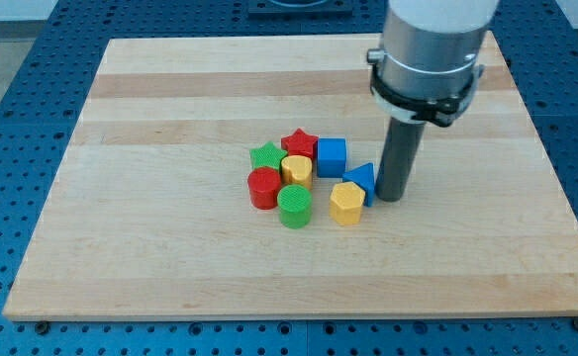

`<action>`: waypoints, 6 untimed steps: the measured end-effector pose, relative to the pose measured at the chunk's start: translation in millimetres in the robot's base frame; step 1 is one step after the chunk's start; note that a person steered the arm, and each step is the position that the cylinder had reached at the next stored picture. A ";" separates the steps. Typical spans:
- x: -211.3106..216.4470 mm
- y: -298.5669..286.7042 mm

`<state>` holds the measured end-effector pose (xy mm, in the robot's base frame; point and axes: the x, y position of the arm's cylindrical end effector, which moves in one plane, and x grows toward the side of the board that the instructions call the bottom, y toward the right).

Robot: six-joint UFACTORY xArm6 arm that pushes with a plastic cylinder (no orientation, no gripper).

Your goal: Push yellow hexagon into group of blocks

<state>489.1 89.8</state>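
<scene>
The yellow hexagon (345, 204) lies on the wooden board (170, 247), at the lower right edge of a cluster of blocks. It touches a blue triangle (360, 178) just above it. My tip (390, 199) stands right of the blue triangle and upper right of the yellow hexagon, very close to both. The cluster holds a green star (265, 156), a red star (299, 143), a blue cube (332, 156), a yellow heart (296, 170), a red cylinder (264, 187) and a green cylinder (294, 207).
The arm's wide grey body (433, 49) hangs over the board's upper right. A blue perforated table (12, 119) surrounds the board.
</scene>
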 end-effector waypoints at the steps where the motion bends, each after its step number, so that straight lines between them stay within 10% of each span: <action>1: -0.7 -22.3; 6: 55.6 -23.4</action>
<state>544.7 66.3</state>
